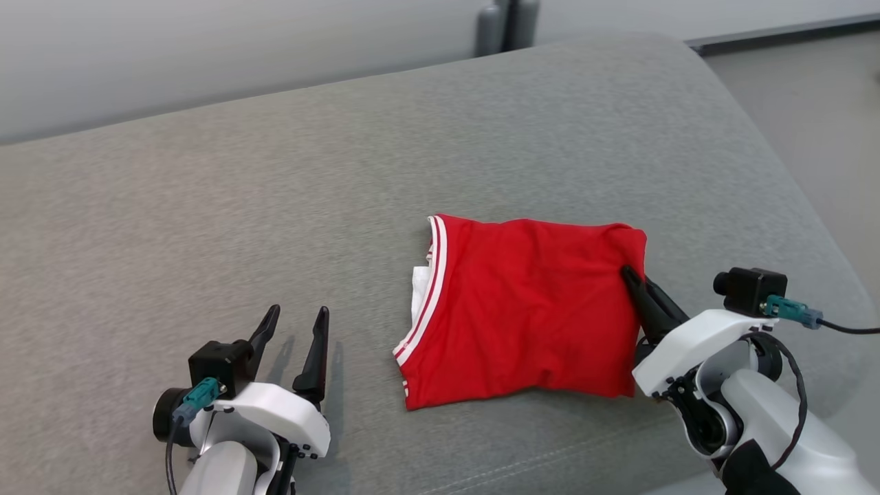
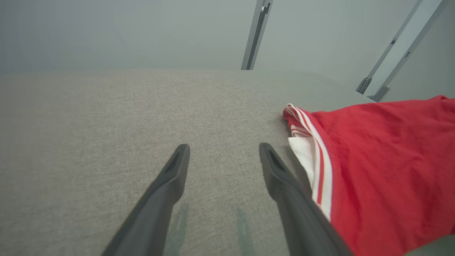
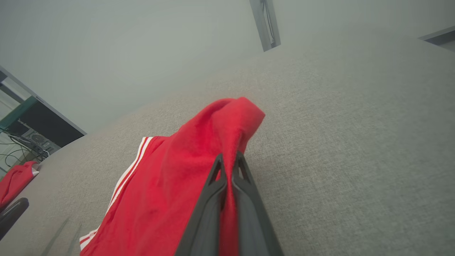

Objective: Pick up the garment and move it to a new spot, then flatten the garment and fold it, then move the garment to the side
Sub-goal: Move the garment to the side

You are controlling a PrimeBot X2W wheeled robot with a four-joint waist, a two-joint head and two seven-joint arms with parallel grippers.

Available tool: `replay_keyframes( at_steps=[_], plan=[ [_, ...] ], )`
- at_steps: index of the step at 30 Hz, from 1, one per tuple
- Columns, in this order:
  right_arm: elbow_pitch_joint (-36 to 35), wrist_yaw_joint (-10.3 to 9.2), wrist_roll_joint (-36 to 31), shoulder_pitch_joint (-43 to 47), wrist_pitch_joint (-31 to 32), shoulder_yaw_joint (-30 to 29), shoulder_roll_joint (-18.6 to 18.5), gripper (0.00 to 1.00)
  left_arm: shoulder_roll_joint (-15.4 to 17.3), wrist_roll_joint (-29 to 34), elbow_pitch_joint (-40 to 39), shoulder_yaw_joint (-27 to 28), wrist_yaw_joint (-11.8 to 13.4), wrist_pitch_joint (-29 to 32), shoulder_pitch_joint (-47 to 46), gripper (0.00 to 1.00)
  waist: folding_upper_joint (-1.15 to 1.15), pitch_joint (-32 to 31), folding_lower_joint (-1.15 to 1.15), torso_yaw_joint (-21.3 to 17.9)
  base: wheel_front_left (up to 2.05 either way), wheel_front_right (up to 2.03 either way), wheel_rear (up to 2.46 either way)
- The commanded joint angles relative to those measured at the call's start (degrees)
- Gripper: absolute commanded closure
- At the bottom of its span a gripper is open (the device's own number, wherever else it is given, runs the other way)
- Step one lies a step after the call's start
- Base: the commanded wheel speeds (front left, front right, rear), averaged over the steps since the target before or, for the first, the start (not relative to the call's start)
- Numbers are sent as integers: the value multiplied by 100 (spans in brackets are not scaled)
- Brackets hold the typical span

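Garment (image 1: 529, 309) between jaws of right gripper (image 1: 629, 273)

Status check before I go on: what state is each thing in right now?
garment: folded, lying on the grey cushion
left pincer: open, empty, apart from the garment
right pincer: shut on the garment's right edge

Bright, even light casts faint shadows beside the left fingers (image 1: 319, 344); wrist-view backgrounds look hazy.
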Motion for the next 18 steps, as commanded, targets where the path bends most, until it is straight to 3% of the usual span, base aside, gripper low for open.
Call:
replay_keyframes(
  at_steps=[1,12,18],
  plan=[
    [-100,0,-74,104,-83,-16,16,100,60,47,-138,210,-41,-34,-215,0,0,78,0,-347,0,0,0],
    [-216,0,-294,287,-83,-300,238,100,60,321,-191,498,-173,-34,-380,0,0,404,0,-1266,0,0,0],
    [-253,0,-410,296,-83,-504,339,100,60,509,-222,608,-235,-34,-481,0,0,666,0,-1461,0,0,0]
  ],
)
